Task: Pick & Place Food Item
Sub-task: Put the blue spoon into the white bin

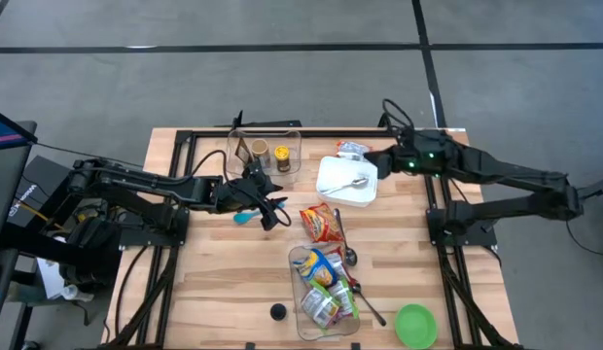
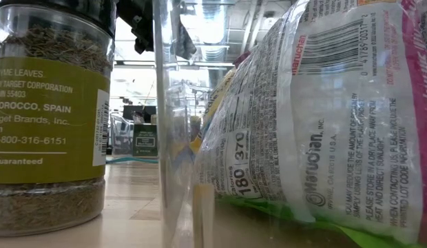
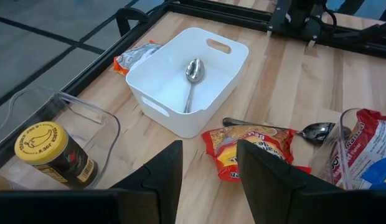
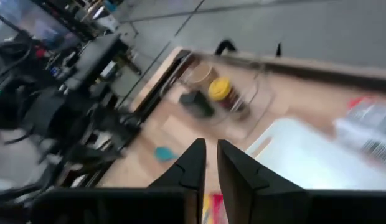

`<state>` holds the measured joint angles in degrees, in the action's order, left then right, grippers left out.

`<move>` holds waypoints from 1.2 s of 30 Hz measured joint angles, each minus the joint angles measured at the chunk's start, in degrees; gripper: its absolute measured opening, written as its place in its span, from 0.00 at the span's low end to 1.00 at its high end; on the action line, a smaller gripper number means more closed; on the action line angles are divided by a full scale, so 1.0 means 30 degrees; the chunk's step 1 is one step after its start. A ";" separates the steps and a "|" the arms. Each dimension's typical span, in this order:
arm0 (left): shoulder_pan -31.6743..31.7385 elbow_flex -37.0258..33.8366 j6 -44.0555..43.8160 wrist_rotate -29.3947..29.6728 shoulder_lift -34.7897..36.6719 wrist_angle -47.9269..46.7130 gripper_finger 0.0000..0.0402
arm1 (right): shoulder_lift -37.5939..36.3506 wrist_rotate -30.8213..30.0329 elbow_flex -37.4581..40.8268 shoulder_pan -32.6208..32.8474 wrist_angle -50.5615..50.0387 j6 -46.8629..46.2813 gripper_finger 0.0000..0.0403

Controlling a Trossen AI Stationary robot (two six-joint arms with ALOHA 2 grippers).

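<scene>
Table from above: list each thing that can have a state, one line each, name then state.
white bin: upright, holding one spoon
clear bin: upright, packed with food packets
clear box: upright, jars inside
noodle packet: lying flat on the table, free
green bowl: upright near the table edge
left hand: open, empty, over the table
right hand: fingers almost together, empty, above the white bin

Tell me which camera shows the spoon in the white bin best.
The left wrist view: the spoon lies close and unobstructed inside the white bin. The high view shows it small. The right wrist view shows only a blurred bin; the low view misses it.
</scene>
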<state>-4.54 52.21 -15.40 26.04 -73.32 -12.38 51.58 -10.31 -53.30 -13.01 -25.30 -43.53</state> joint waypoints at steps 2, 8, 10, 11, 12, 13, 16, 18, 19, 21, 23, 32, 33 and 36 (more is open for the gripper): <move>0.0000 0.0000 -0.0158 0.0000 -0.0006 0.0000 0.36 | -0.0038 0.0181 0.0000 0.0828 -0.0538 -0.0809 0.09; 0.0000 0.0000 -0.0183 -0.0006 -0.0006 -0.0130 0.36 | 0.0492 0.0540 0.0007 0.3435 -0.1679 -0.1148 0.07; 0.0000 0.0000 -0.0525 -0.0016 -0.0006 -0.0344 0.36 | 0.0853 -0.0232 0.0000 0.4434 -0.1710 -0.1080 0.06; 0.0000 0.0000 -0.0870 -0.0174 -0.0006 -0.0517 0.36 | 0.1018 -0.0660 0.0000 0.4893 -0.1975 -0.1037 0.05; 0.0000 0.0000 -0.1200 -0.0531 -0.0006 -0.0699 0.36 | 0.1162 -0.1076 0.0007 0.5310 -0.2298 -0.0918 0.04; 0.0000 0.0000 -0.1604 -0.0860 -0.0006 -0.0913 0.36 | 0.1288 -0.1477 0.0007 0.5688 -0.2515 -0.0831 0.03; -0.0114 0.0000 -0.3040 -0.1899 -0.0006 -0.1788 0.36 | 0.1365 -0.2573 0.0007 0.6736 -0.3665 -0.0516 0.01; -0.0251 0.0000 -0.4245 -0.2514 -0.0006 -0.2747 0.36 | 0.1361 -0.3287 0.0007 0.7378 -0.4265 -0.0501 0.01; -0.0367 0.0000 -0.4934 -0.2864 -0.0006 -0.3321 0.36 | 0.1368 -0.3614 0.0007 0.7701 -0.4582 -0.0501 0.01; -0.0685 0.0000 -0.6552 -0.3359 -0.0006 -0.4570 0.36 | 0.1361 -0.4316 0.0007 0.8348 -0.4885 -0.0501 0.01; -0.1133 0.0000 -0.7942 -0.3558 -0.0006 -0.5961 0.36 | 0.1361 -0.4944 0.0007 0.8892 -0.5147 -0.0501 0.01; -0.2894 -0.0394 -1.1607 -0.1999 0.0000 -1.2549 0.36 | 0.2047 -0.7319 -0.0006 1.0905 -0.5403 -0.0356 0.01; -0.2907 -0.0682 -1.1562 -0.1586 -0.0001 -1.2674 0.36 | 0.2261 -0.7417 -0.0002 1.1000 -0.5435 -0.0341 0.00; -0.2753 -0.1714 -1.1493 -0.0808 -0.0006 -1.2170 0.36 | 0.2794 -0.7560 0.0010 1.1212 -0.5423 -0.0338 0.00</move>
<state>-12.80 47.06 -49.88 23.62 -73.34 -48.89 59.96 -32.99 -53.27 20.63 -41.57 -44.55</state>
